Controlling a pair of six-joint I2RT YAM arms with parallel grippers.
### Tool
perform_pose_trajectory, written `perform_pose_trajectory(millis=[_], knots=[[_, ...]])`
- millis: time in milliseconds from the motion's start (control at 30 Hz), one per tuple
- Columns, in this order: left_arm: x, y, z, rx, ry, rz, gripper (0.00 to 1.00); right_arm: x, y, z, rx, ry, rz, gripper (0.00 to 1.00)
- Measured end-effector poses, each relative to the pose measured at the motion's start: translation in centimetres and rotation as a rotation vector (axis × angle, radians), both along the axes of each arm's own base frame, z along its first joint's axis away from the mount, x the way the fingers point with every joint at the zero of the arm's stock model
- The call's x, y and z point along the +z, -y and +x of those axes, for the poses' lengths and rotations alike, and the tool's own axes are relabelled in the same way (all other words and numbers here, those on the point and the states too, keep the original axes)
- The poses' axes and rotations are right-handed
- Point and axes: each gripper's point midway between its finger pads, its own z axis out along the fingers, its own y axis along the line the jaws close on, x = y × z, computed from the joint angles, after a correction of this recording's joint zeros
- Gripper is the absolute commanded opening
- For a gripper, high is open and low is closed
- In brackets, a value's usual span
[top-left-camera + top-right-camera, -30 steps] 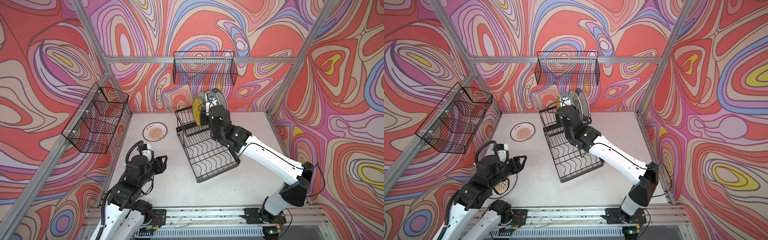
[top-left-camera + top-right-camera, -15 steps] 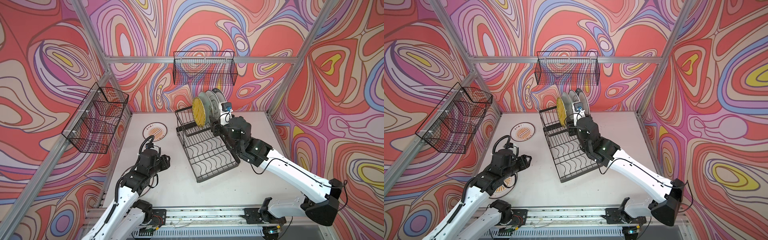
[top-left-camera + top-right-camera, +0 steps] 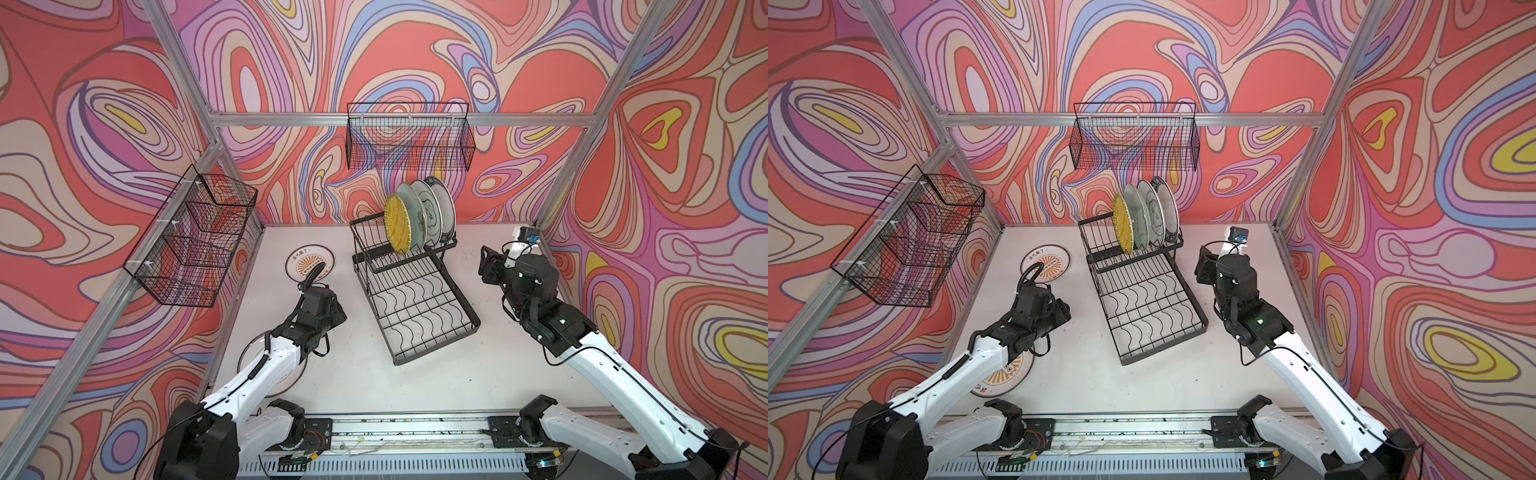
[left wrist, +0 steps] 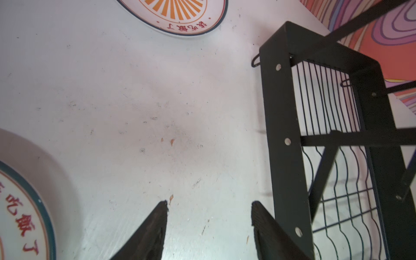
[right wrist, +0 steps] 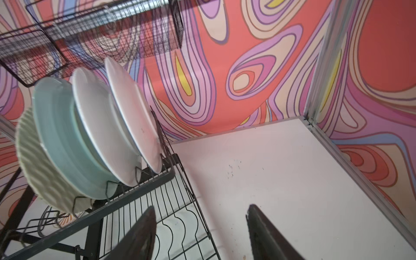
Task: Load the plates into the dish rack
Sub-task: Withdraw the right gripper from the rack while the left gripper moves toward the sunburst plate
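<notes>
While four plates point(image 3: 419, 220) stand upright in the rack point(image 3: 437, 344), two sunburst plates point(image 3: 309, 261) lie on the table point(image 3: 415, 395) left of it; left gripper point(image 4: 209, 203) and right gripper point(image 5: 201, 207) are parted, empty.

In the left wrist view, red Chinese characters 该吃饭了 run upside down along the rim of the far sunburst plate point(image 4: 180, 13) at the top of the frame. The near sunburst plate point(image 4: 20, 213), at lower left, shows 吃饭了, with the character before them cut off by the frame edge.
</notes>
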Motion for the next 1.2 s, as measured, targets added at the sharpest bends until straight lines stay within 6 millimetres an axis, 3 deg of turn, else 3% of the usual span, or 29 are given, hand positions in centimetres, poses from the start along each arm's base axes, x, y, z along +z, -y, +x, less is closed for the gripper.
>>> perform_pose_trajectory(millis=[167,300,667,1200], knots=[[-2.7,-0.2,2.1,0.053,-0.043,0.013,0.64,-5.5,3.9,2.0,-0.055,-0.12,0.106,0.65],[-3.8,-0.1,4.5,0.083,-0.035,0.0,0.64,-8.0,5.4,2.3,-0.048,-0.17,0.202,0.65],[-5.6,-3.5,9.8,0.258,0.018,-0.125,0.63,-7.7,5.1,2.6,0.049,-0.151,0.325,0.65],[-6.5,-5.4,15.2,0.393,0.086,-0.217,0.58,-7.6,5.0,2.5,0.079,-0.144,0.343,0.65]])
